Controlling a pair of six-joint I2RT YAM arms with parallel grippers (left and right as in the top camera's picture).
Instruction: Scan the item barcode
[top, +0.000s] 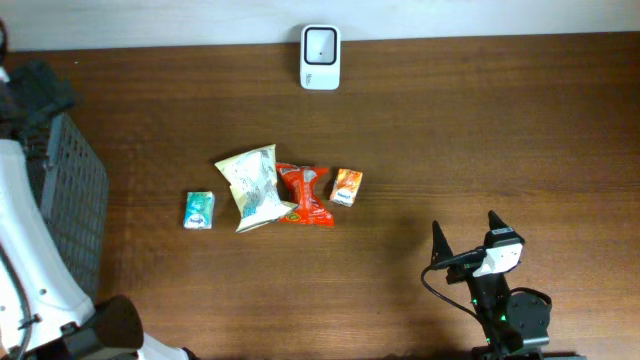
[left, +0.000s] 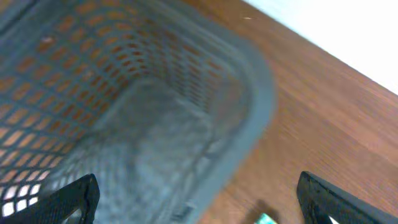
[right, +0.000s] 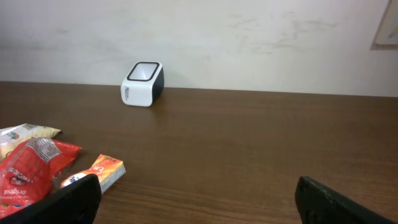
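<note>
The work surface is a dark brown wooden table with visible grain; its far edge meets a plain white wall. The scanner, a white unit with a dark top face, stands at the far edge near the centre, close to the wall. Four items lie in a row at the middle of the table, well apart from the scanner on its near side. From left to right they are a teal packet, a pale snack bag, a red packet and an orange box. The snack bag touches the left side of the red packet. The orange box lies just beside the red packet's right side, and the teal packet sits slightly apart at the left end. One container is present: a grey mesh basket at the left edge of the table. The left wrist view of its interior is blurred, so its contents cannot be determined. The left gripper hangs above the basket with its jaws spread wide and nothing between them. The right gripper is at the near right, well apart from the items, with its jaws also spread wide and holding nothing. From the right wrist view it faces the far wall and the scanner.
</note>
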